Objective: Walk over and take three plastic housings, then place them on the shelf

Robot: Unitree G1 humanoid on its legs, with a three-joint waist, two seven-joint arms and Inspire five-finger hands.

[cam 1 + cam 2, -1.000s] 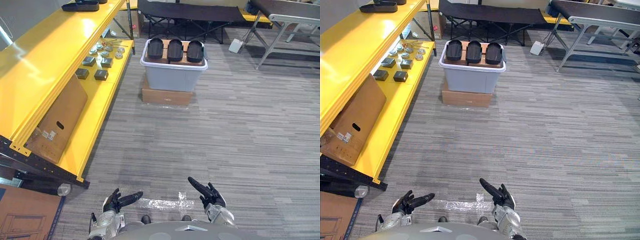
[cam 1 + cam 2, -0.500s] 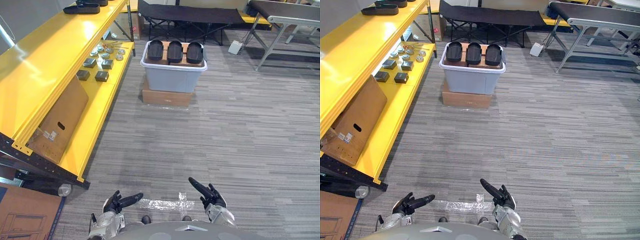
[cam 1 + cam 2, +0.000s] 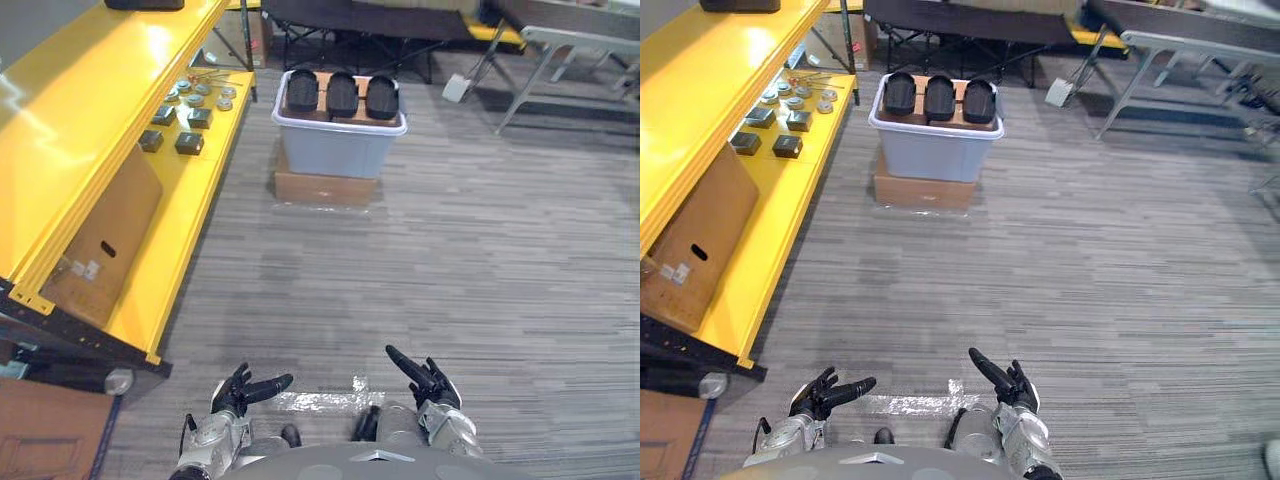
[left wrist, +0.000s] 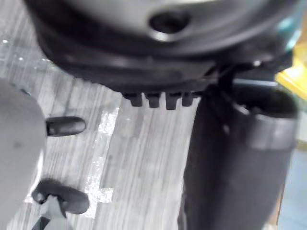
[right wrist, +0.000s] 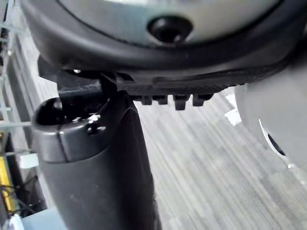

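— Three black plastic housings (image 3: 342, 95) lie side by side on top of the pale grey bin (image 3: 338, 150), which stands on a flat cardboard box (image 3: 325, 189) on the carpet floor (image 3: 480, 260).
— And the hands?
— Both are low at the near edge, well apart from the bin. The left hand (image 3: 240, 392) has its fingers stretched out and relaxed, grasping nothing. The right hand (image 3: 425, 380) is likewise released, fingers straight and empty.
— Where is the shelf?
— The yellow shelf (image 3: 90, 110) runs along the robot's left. Its lower level carries small dark parts (image 3: 170, 142) and round metal pieces (image 3: 205, 95), with a large cardboard box (image 3: 105, 235) nearer. A dark object (image 3: 145, 4) sits at the far end of the upper level.
— Anything between the hands?
— A strip of clear tape (image 3: 320, 401) on the floor.
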